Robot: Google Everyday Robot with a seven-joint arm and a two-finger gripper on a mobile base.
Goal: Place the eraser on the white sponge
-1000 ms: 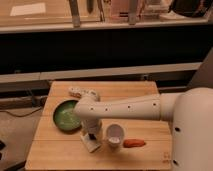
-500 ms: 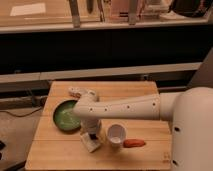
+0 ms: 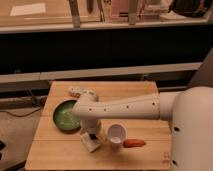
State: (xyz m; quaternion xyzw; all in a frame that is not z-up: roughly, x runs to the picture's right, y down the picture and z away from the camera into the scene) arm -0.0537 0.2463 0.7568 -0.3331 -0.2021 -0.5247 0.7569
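My pincer [image 3: 90, 137] sits low and centre-left in the frame, right over the white sponge [image 3: 92, 143], which lies on the desk [image 3: 60, 155] with its long axis running from upper left to lower right. It is open and holds nothing, nor can I see the eraser. The white cup [image 3: 117, 134] stands just right of the sponge. The white cup has shifted slightly right from the earliest frame; the arm holds the same pose.
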